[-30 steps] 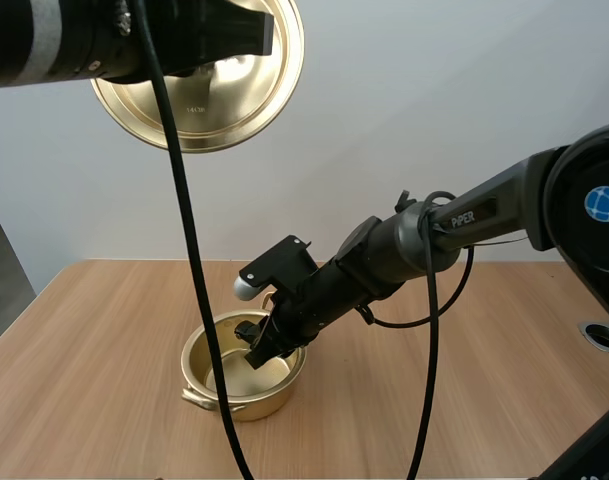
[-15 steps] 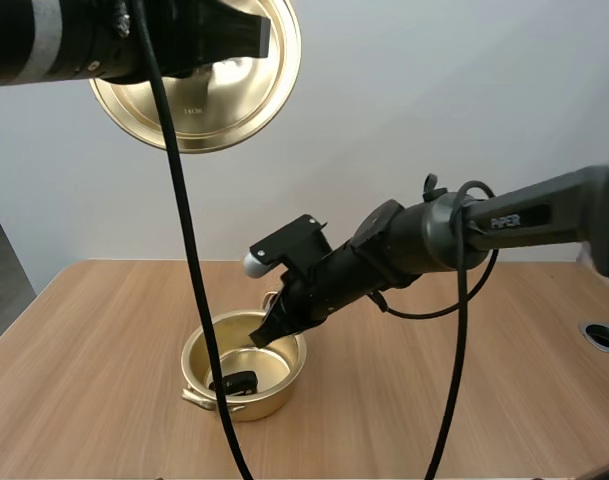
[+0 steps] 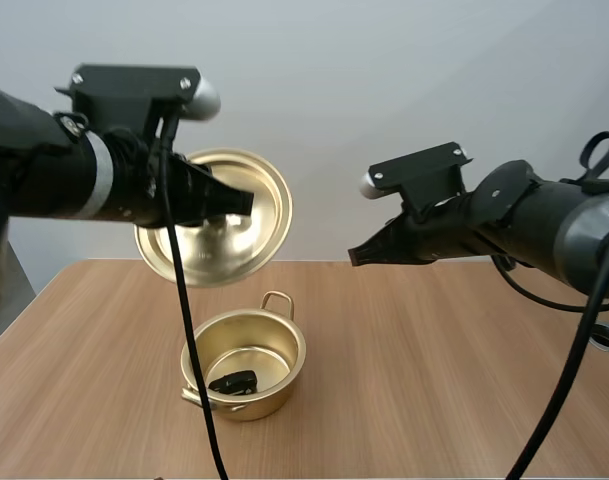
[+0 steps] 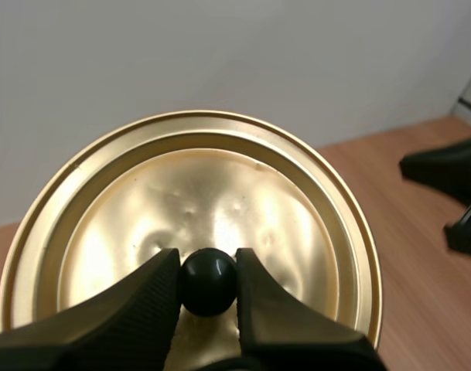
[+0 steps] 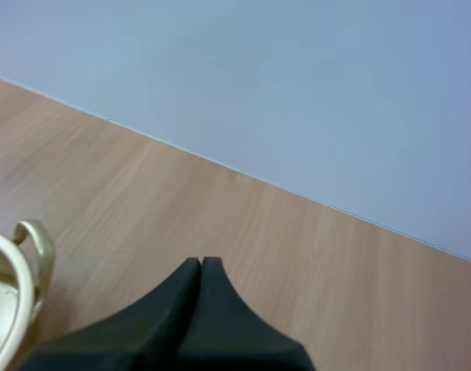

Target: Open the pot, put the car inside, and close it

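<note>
Left claw (image 4: 208,267) grips the lid (image 4: 220,185) by its knob (image 4: 208,284) above the open pot (image 3: 252,398), car (image 3: 234,381) inside. Right claw (image 5: 202,267), clenched empty, hangs over the desk (image 3: 434,380).

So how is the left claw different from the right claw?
The left claw pinches the black knob of the lid; the right claw holds nothing. The left claw's fingers stand apart around the knob; the right claw's lie together as one wedge. Both are black and hang above the table.
</note>
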`<state>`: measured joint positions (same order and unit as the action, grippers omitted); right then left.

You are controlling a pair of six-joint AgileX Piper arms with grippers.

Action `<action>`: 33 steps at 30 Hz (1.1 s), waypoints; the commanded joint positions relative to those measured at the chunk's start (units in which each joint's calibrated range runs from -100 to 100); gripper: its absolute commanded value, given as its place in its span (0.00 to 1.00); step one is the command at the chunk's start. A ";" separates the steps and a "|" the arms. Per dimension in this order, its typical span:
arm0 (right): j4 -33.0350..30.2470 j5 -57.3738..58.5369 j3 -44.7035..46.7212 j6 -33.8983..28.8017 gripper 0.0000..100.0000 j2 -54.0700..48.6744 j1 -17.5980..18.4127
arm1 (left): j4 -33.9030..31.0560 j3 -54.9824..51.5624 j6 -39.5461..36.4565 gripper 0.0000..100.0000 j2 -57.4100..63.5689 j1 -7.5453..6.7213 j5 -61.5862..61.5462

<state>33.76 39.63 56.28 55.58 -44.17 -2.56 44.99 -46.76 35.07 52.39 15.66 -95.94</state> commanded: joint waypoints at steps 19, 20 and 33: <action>-0.19 7.20 3.36 -0.43 0.00 -13.98 -4.47 | -5.87 -11.90 9.96 0.00 -19.76 -8.39 14.44; -0.19 7.29 3.36 -0.51 0.00 -14.10 -4.47 | -6.29 -11.90 9.66 0.00 -20.02 -9.15 15.40; -0.19 7.79 3.36 -0.51 0.00 -14.03 -4.47 | -8.81 -14.53 9.64 0.00 -22.79 -10.82 26.84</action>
<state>33.62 47.36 59.62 55.06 -58.25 -7.01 35.65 -60.93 43.44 30.14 4.88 -69.22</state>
